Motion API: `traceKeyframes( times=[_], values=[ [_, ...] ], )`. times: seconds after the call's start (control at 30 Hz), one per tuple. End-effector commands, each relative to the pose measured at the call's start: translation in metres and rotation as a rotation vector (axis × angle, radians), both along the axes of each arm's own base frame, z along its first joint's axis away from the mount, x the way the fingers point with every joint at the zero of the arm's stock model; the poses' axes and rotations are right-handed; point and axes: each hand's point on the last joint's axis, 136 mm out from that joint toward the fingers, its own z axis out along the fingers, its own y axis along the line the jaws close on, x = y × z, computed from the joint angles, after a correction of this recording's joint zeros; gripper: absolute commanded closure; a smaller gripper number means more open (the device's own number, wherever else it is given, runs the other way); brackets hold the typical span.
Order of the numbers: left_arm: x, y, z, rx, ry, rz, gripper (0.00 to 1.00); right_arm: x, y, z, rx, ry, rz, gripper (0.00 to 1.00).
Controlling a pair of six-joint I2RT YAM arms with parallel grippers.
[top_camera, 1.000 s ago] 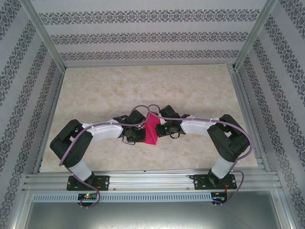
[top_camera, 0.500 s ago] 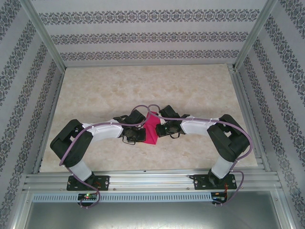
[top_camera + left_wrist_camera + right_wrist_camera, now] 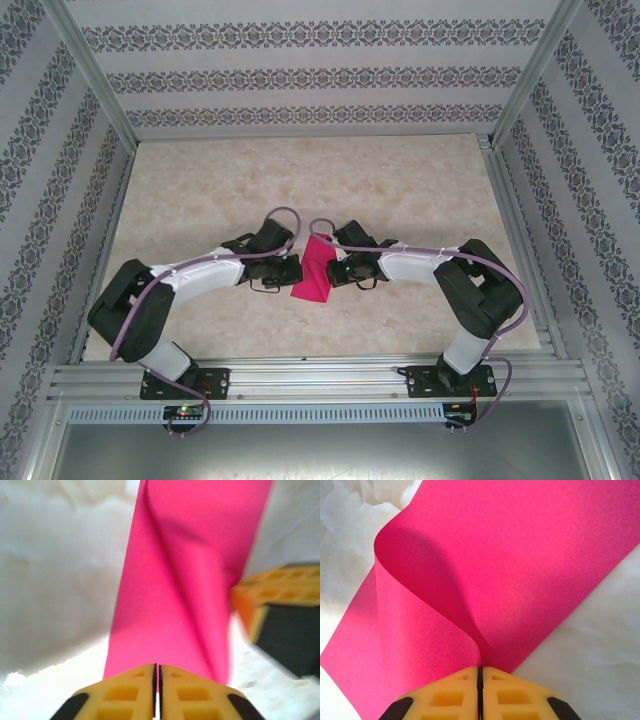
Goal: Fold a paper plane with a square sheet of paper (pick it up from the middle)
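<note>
The square sheet of paper (image 3: pixel 312 277), magenta-pink, lies loosely folded on the marble table between the two grippers. My right gripper (image 3: pixel 334 268) is shut on the sheet's right edge; in the right wrist view the paper (image 3: pixel 520 555) curls over into a soft fold that runs into the closed tips (image 3: pixel 480 669). My left gripper (image 3: pixel 298 270) is shut at the sheet's left side. From the left wrist the paper (image 3: pixel 185 580) rises just beyond the closed tips (image 3: pixel 156 666), with a sliver of pink showing between them. The right gripper's fingers (image 3: pixel 272 587) appear blurred at the right.
The marble tabletop (image 3: pixel 300 180) stretches bare behind the arms. Patterned walls and aluminium posts (image 3: pixel 90 70) enclose it on three sides. A metal rail (image 3: pixel 320 380) carrying both arm bases runs along the near edge.
The left arm has risen a little, its gripper still by the paper's left edge. The sheet now lies wider and flatter. The right arm has stayed put.
</note>
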Motion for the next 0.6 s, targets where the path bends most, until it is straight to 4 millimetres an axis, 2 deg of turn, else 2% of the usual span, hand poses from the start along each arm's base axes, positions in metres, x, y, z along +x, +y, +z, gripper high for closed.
traceKeyframes(
  times=[0.0,0.13,0.27,0.4,0.57],
  values=[
    [0.02,-0.009,0.022,-0.222,-0.019,0.076,0.91,-0.009,-0.012,-0.022,-0.067,0.06,-0.022,0.9],
    [0.038,-0.026,0.027,-0.374,0.001,0.091,0.98,-0.009,-0.012,-0.024,-0.064,0.064,-0.024,0.9],
    [0.053,-0.042,0.026,-0.457,0.013,0.088,0.98,-0.009,-0.012,-0.025,-0.067,0.067,-0.024,0.9],
    [0.059,-0.049,0.019,-0.466,0.026,0.079,0.97,-0.009,-0.012,-0.025,-0.067,0.067,-0.025,0.9],
    [0.06,-0.047,0.002,-0.424,0.049,0.078,0.97,-0.009,-0.012,-0.026,-0.069,0.07,-0.024,0.9]
  ],
)
